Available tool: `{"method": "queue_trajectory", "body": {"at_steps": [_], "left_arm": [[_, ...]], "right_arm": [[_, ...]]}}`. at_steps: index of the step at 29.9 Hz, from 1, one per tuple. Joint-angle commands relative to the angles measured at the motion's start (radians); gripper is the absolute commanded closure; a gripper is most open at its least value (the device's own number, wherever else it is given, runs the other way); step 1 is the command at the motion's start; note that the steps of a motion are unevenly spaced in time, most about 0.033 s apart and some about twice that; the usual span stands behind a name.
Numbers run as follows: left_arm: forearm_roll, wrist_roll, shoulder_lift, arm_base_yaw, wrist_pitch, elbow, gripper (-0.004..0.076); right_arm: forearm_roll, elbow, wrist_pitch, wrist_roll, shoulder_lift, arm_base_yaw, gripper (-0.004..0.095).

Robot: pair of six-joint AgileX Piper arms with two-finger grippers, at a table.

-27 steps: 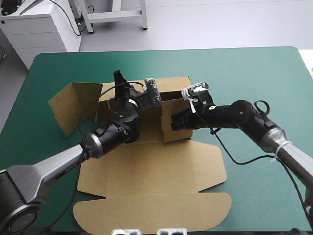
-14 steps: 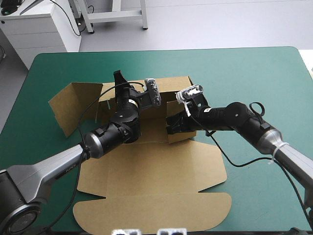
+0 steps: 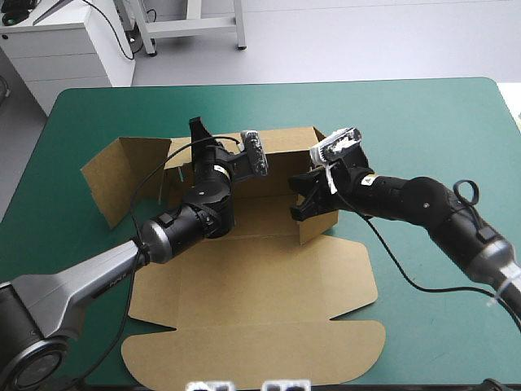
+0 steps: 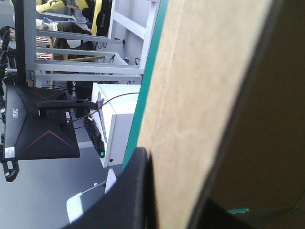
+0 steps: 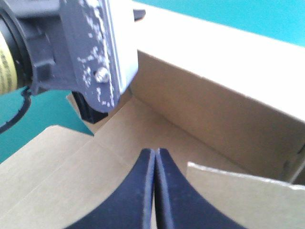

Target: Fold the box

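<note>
Box [image 3: 269, 277] of brown board, partly folded, lying at the middle of a teal-green table [image 3: 423, 122]. Far wall [image 3: 281, 142] standing upright; left flap [image 3: 122, 175] raised and splayed outward to the left; short right wall [image 3: 319, 221] also raised. Lid [image 3: 260, 354] and the wide panel beyond it spread flat toward the near edge. Left gripper [image 3: 199, 130] reaching in from the near left to the left part of the far wall, black fingers [image 4: 136, 195] clamped almost together with the sheet of board between them. Right gripper [image 5: 155, 155] coming in from the right, outside the tray, just beside and above the right wall, its fingers pressed together into one pointed arch with nothing held, tips higher than the box floor and aimed across it toward the left gripper. Grippers near each other, not touching.
</note>
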Motion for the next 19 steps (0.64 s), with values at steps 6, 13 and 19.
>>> {"method": "queue_trajectory", "body": {"at_steps": [6, 13, 19], "left_arm": [[-0.03, -0.032, -0.032, -0.002, 0.005, -0.022, 0.0725], [-0.03, -0.032, -0.032, -0.002, 0.001, -0.022, 0.0725], [-0.03, -0.032, -0.032, -0.002, -0.013, -0.022, 0.0726]], "right_arm": [[-0.259, -0.035, -0.204, 0.252, -0.148, -0.034, 0.0924], [-0.414, -0.155, -0.063, 0.382, -0.113, -0.186, 0.0925], [-0.43, -0.298, 0.098, 0.383, -0.015, -0.305, 0.0926]]}}
